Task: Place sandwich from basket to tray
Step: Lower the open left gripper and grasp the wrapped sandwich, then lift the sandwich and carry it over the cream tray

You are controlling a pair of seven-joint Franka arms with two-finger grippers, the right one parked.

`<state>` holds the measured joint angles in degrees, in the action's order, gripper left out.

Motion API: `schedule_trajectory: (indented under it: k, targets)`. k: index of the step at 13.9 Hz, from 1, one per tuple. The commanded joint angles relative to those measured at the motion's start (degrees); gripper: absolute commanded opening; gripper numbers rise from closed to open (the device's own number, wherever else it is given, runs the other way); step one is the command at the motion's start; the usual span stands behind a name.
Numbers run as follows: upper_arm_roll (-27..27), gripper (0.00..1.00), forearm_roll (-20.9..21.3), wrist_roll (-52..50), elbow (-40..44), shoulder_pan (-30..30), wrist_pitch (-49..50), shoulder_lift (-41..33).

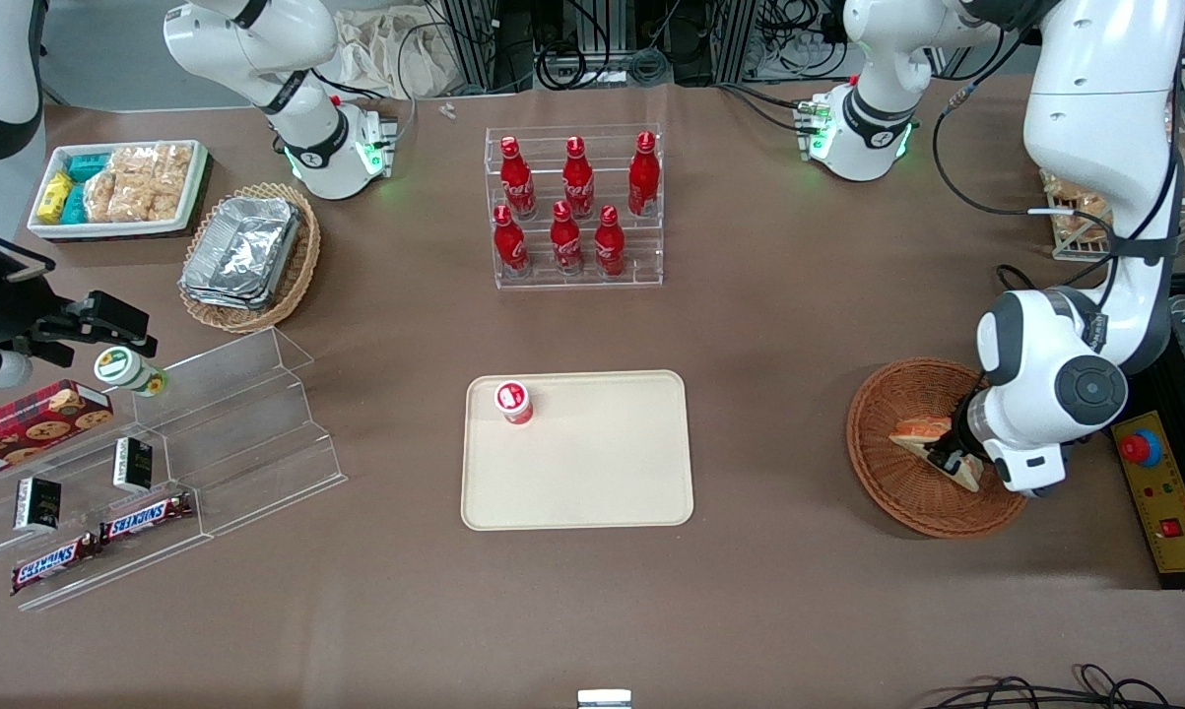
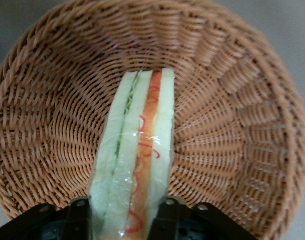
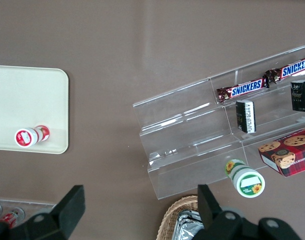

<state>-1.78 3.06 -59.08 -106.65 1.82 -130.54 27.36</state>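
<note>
The sandwich (image 1: 919, 431) (image 2: 140, 160), a plastic-wrapped white-bread wedge with red-orange and green filling, sits in the reddish-brown woven basket (image 1: 873, 473) (image 2: 232, 125) toward the working arm's end of the table. My gripper (image 1: 952, 459) (image 2: 123, 212) is down inside the basket, shut on the sandwich. One black finger (image 2: 78, 212) presses each bread face. The cream-beige tray (image 1: 602, 483) (image 3: 22, 95) lies at the table's middle, well apart from the basket.
A small red-capped cup (image 1: 514, 402) stands on the tray's corner. A clear rack of red bottles (image 1: 577, 212) stands farther from the camera than the tray. A clear stepped shelf with snacks (image 1: 228, 433) lies toward the parked arm's end. A yellow emergency-stop box (image 1: 1158, 492) lies beside the basket.
</note>
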Motion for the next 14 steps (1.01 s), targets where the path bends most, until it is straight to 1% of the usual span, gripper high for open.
schedule_trajectory:
  k: [1, 4, 5, 6, 9, 11, 13, 14]
  targets:
    - [0.5, 0.00, 0.3, -0.2, 1.3, -0.2, 7.4, -6.6]
    - [1.2, 0.00, 0.3, 11.8, 9.2, 3.2, 24.0, -9.1]
    - [1.9, 0.00, 0.2, 14.5, 10.8, 4.4, 27.7, -9.8]
    - [3.8, 0.00, -0.2, 15.6, 11.2, 5.8, 28.8, -10.6]
    - [11.1, 0.00, -0.6, 15.5, 12.4, 7.7, 27.8, -9.5]
    - [16.8, 0.00, -0.7, 15.4, 12.3, 8.0, 23.6, -8.4]
    - [20.6, 0.00, -0.6, 15.0, 12.8, 9.7, 20.9, -5.8]
    - [20.9, 0.00, -0.1, 15.0, 13.7, 12.0, 18.5, -3.6]
